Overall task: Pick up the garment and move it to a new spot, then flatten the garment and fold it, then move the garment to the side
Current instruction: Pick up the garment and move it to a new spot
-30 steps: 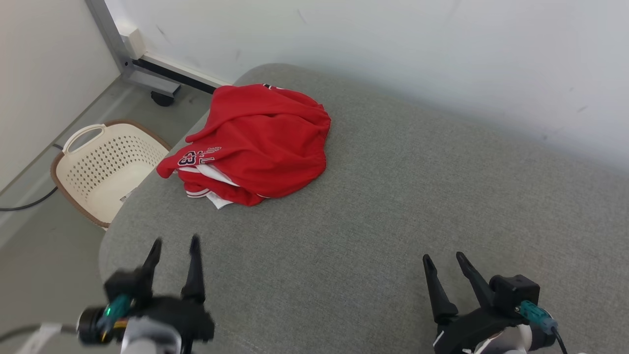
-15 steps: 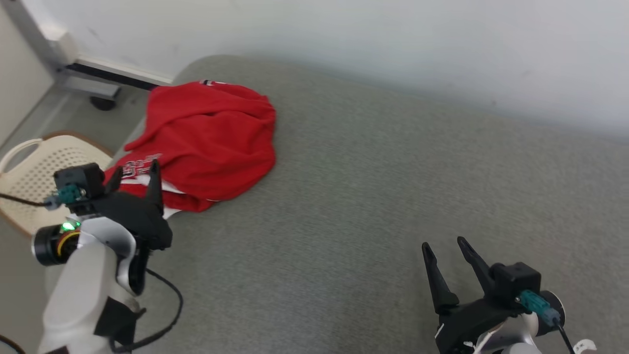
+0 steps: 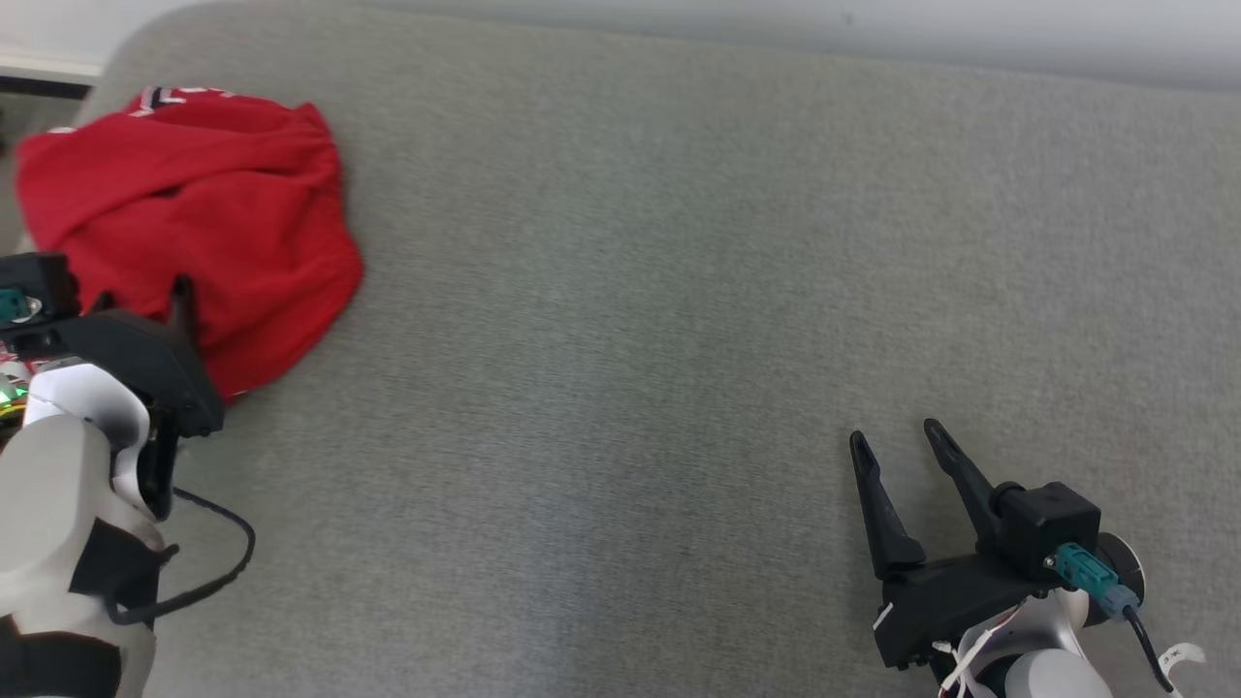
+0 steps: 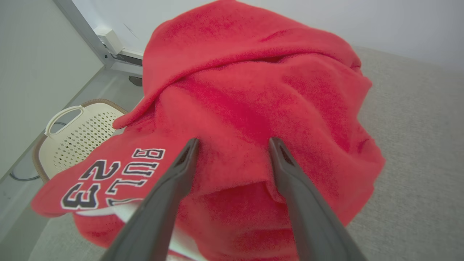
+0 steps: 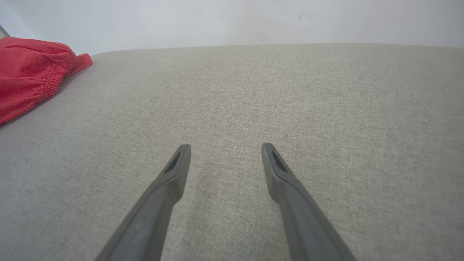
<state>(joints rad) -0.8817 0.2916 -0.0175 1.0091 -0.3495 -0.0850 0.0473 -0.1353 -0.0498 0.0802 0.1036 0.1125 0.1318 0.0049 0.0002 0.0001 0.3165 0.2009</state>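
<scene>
Cream basket (image 4: 78,136) on floor (image 4: 105,85), garment (image 4: 253,90) on cushion (image 3: 679,291)

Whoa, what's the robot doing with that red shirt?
The robot seems about to grab the crumpled red jersey with white trim, which lies in a heap at the left end of the grey fabric cushion. Its left gripper is open, fingers spread right at the heap, not closed on it yet. The right gripper is open too, over bare cushion well away from the jersey. Nothing is flattened or folded so far.

Left gripper (image 4: 233,141) extended, right gripper (image 3: 895,432) low (jaws apart).
</scene>
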